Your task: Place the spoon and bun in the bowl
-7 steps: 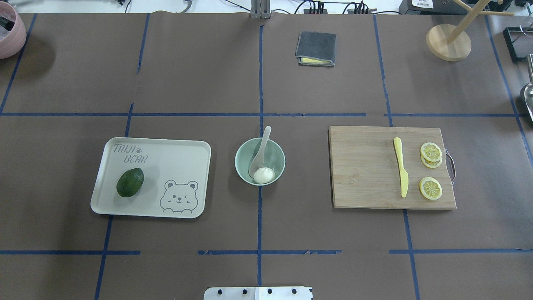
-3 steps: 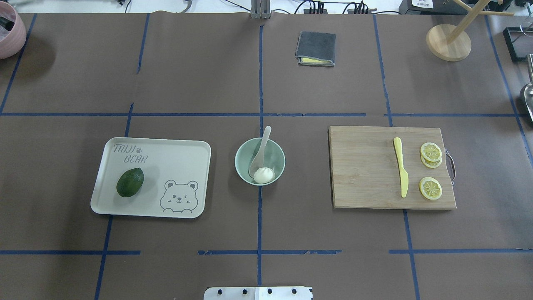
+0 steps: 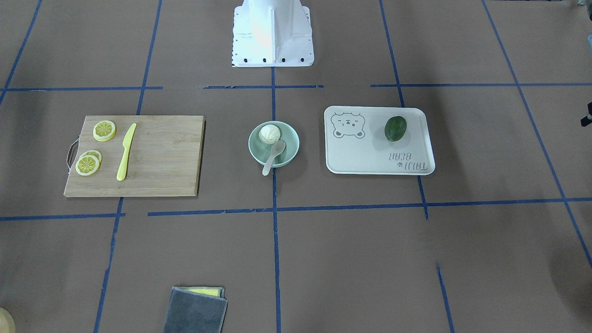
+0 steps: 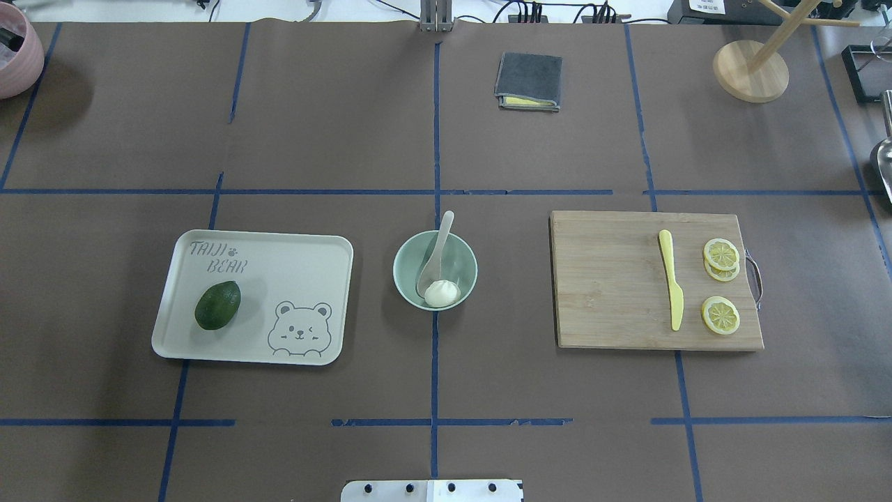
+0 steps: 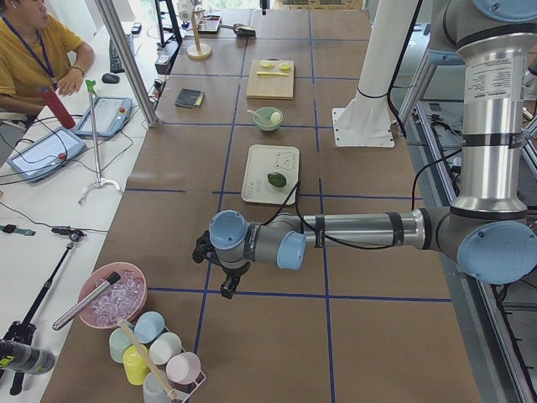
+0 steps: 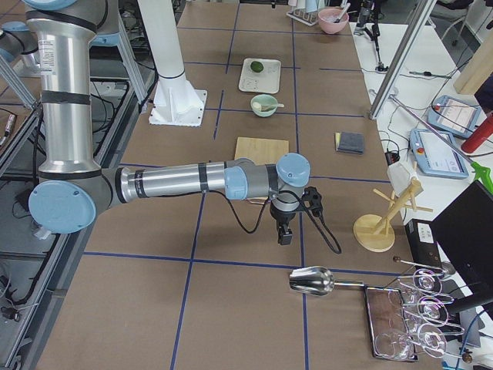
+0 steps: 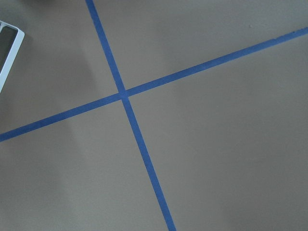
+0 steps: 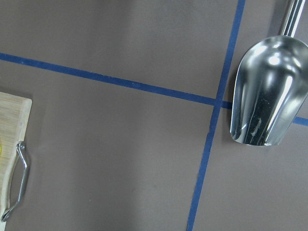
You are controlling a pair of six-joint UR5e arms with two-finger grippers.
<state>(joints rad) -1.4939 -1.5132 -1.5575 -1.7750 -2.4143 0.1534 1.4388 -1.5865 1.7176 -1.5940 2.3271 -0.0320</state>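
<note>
Resting in the bowl [image 4: 464, 259] at the middle of the counter [image 4: 557, 390], the bun [image 4: 442, 293] sits at 6 o'clock and the spoon [image 4: 437, 251] leans out toward 12. The task looks finished, so no further move seems needed. The left hand [image 5: 225, 285] and right hand [image 6: 284, 235] hang well away, and I cannot tell how far open either is.

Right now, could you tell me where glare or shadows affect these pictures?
Right wrist view: bright highlights glare off the metal scoop. Front-facing view: the robot base is blown out white. Overhead view: the bowl and tray cast soft shadows.

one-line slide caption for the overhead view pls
Overhead: bun and spoon rest in the mint bowl, between bear tray and cutting board.
</note>
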